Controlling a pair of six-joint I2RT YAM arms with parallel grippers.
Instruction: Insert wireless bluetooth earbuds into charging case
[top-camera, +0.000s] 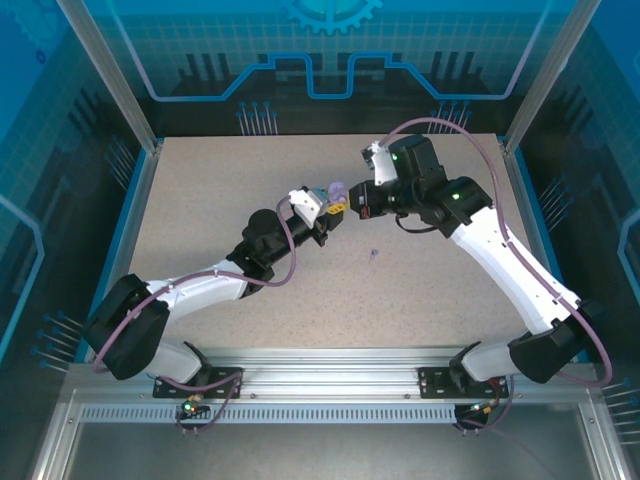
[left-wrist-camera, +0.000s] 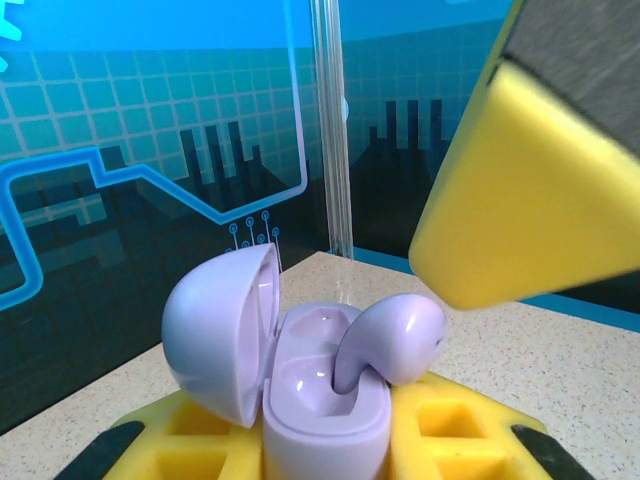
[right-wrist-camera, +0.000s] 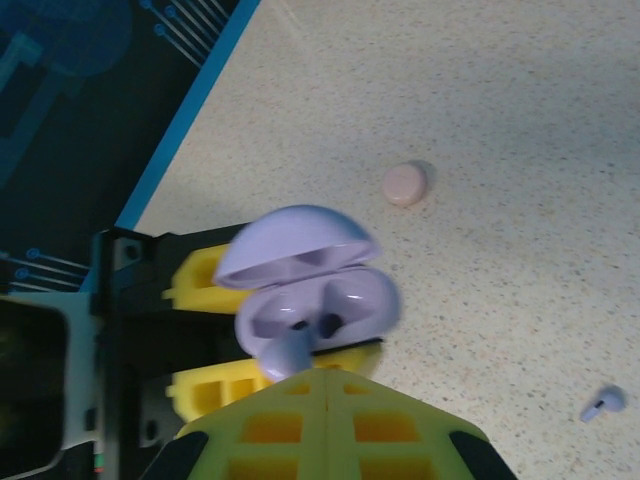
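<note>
Overhead; close wrist views on case (left-wrist-camera: 322, 415)

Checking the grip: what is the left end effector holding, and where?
The open lavender charging case, clamped by its base between the yellow fingers of the left end effector.

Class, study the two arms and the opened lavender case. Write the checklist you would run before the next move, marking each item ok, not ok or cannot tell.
1. Round lavender plastic charging case gripped by left claw: ok.
2. Case's domed lid open: ok.
3. Small lavender stemmed earbud seated flush in its socket: not ok; its head stands proud.
4. Right claw gripping that earbud: cannot tell; its yellow finger sits just above it.
5. Neighbouring socket free: ok.
6. Second lavender earbud found: ok, loose on the speckled tabletop.
</note>
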